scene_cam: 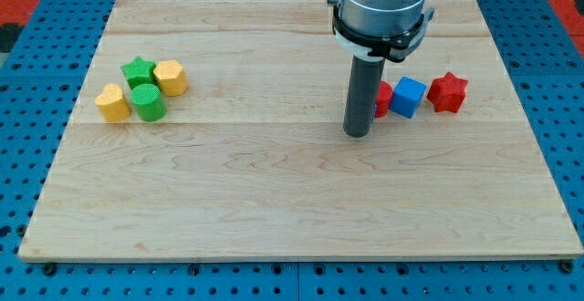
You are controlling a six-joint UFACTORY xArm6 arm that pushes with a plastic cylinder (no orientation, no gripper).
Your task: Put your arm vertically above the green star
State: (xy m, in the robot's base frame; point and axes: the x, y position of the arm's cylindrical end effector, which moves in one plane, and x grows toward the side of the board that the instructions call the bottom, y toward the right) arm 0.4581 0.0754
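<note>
The green star [138, 70] lies near the view's left side of the wooden board [274, 201], in a tight cluster with a yellow hexagon [171, 77], a green cylinder [148, 102] and a yellow heart [113, 103]. My tip [357, 133] rests on the board right of the middle, far to the right of the green star. It stands just left of a red block [383, 98] that the rod partly hides.
A blue cube [409, 97] and a red star [447, 92] lie in a row to the right of the rod. The arm's grey body [380, 9] hangs over the board's top edge. Blue pegboard [36, 155] surrounds the board.
</note>
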